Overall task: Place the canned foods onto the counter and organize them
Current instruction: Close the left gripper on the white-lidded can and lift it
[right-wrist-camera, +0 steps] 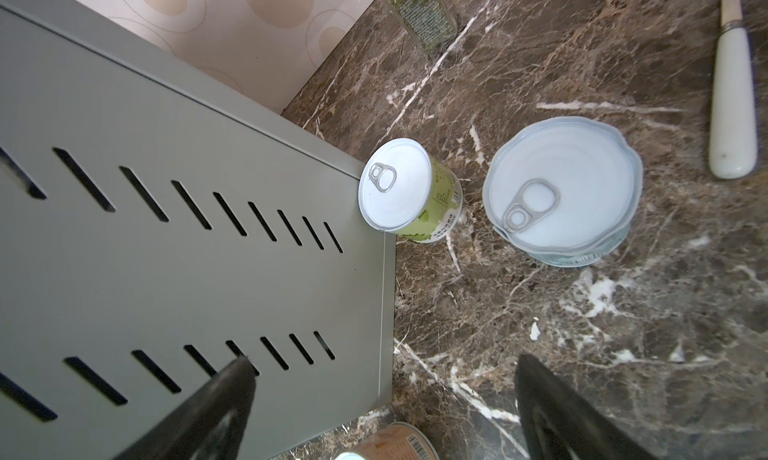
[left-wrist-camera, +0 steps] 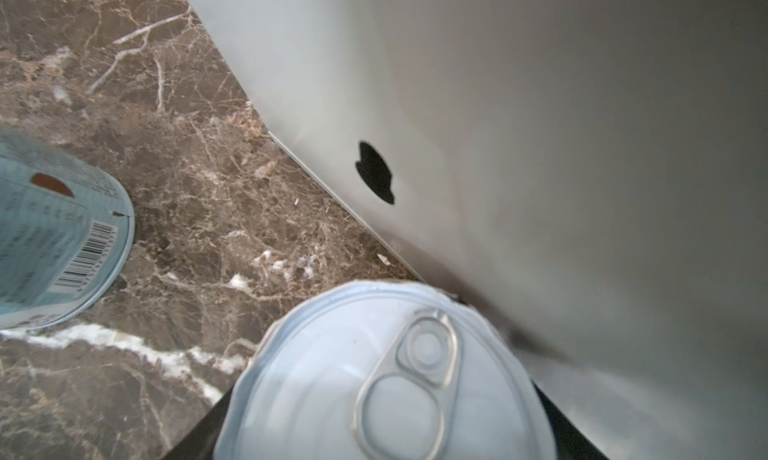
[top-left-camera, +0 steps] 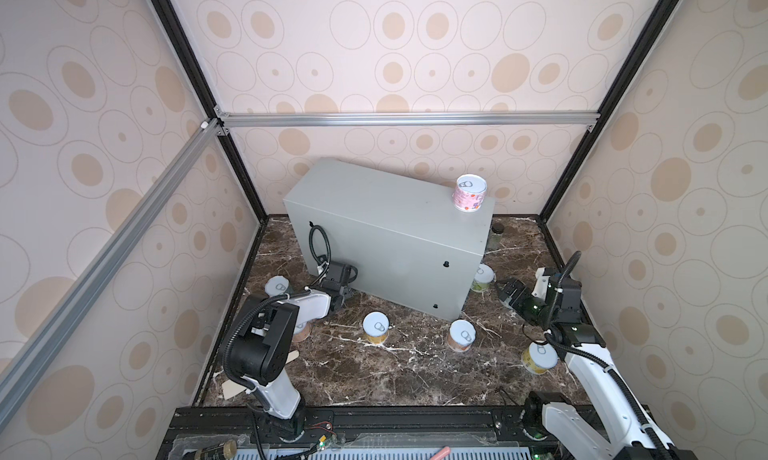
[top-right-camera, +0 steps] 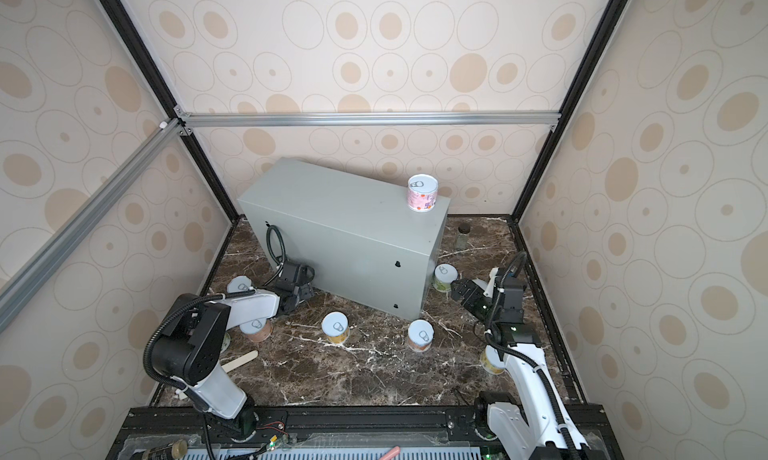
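One tin [top-left-camera: 470, 193] stands atop the counter [top-left-camera: 374, 229]; a second tin [top-left-camera: 376, 327] before it.

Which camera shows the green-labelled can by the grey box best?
The right wrist view: the green-labelled can shows its whole lid, pull tab and label beside the grey box. In both top views the can is a small shape at the box's end. The left wrist view misses it.

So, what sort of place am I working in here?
Probably a mock-kitchen robot test cell: circle-patterned beige wallpaper panels on aluminium frame rails, a dark brown marble-patterned surface, and a pale grey rectangular metal box as counter.
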Controlling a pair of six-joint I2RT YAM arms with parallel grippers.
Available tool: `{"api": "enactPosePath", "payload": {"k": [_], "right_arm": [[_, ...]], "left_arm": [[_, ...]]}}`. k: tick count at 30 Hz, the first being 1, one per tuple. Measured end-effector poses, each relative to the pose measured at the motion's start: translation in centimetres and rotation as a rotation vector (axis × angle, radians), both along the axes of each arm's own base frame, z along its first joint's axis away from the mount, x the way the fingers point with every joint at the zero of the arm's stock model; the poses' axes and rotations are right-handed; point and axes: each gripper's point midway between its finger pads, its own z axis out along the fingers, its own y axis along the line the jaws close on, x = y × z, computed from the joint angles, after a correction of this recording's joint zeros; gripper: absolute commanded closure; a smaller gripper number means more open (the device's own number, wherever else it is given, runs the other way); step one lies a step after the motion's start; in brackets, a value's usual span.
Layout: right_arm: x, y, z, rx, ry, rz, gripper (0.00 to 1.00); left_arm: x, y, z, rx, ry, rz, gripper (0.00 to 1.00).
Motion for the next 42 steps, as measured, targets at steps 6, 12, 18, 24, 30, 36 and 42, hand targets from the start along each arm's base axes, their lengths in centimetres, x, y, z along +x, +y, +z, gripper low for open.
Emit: {"api": "enactPosePath", "payload": {"k": [6,12,18,24,30,36,42], "right_arm": [[-0.1,0.2,0.3,0.002,-0.012,0.008,0.00],[-0.4,1.0,1.1,0.018,-0.039,0.046,0.00],[-1.3,1.7,2.1,0.026,-0.071,0.083,0.00],[-2.6,2.3,2.3,0.029,-0.062,0.114,0.00],[-3.6,2.5,3.4,0.019,-0.059,0.130,0.00],[-4.3,2.9,4.7,0.017,-0.066,0.145,0.01],[-5.1,3.6,5.8,0.011,-0.063,0.168,0.01]], "left_arm": [[-0.3,-0.1,0.2,-0.009,0.002,-0.007,0.30],[-0.9,-0.6,1.9,-0.042,-0.026,-0.029,0.30],[-2.0,-0.8,5.0,-0.085,-0.089,-0.045,0.30],[-3.9,-0.5,7.5,-0.117,-0.136,-0.061,0.31],[-6.2,-0.2,9.6,-0.152,-0.180,-0.083,0.31],[-7.7,-0.3,11.4,-0.187,-0.220,-0.108,0.31],[-8.9,-0.9,12.4,-0.225,-0.226,-0.159,0.31]]}}
